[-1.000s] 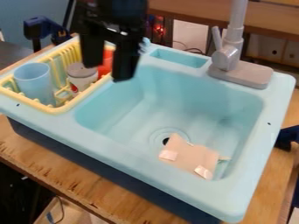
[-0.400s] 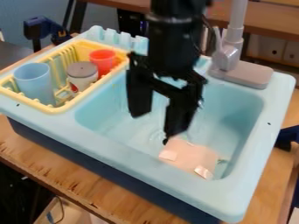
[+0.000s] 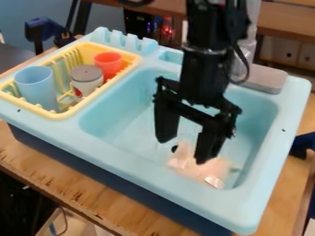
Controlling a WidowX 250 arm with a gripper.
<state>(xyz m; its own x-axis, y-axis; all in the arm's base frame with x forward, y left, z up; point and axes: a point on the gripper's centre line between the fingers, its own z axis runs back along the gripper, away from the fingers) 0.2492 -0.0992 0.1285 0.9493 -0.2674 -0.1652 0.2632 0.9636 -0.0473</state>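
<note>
The black gripper (image 3: pixel 183 152) hangs over the light blue sink basin (image 3: pixel 123 122), its two fingers apart with nothing between them. Its right-hand finger overlaps a pinkish-beige flat piece (image 3: pixel 192 167) with shiny patches at its corners, which lies on the basin floor by the dark drain hole (image 3: pixel 175 149). Whether that finger touches the piece I cannot tell. The left-hand finger is up and to the left of the piece.
A yellow dish rack (image 3: pixel 66 113) at the left holds a blue cup (image 3: pixel 37 87), a grey-lidded white jar (image 3: pixel 86 80) and a red cup (image 3: pixel 109 63). Behind the arm stands the grey faucet's base (image 3: pixel 267 78). The sink rim surrounds the basin.
From the upper left over the rack, the gripper has moved right and down the view to above the beige piece. The piece and the rack's contents stay in place.
</note>
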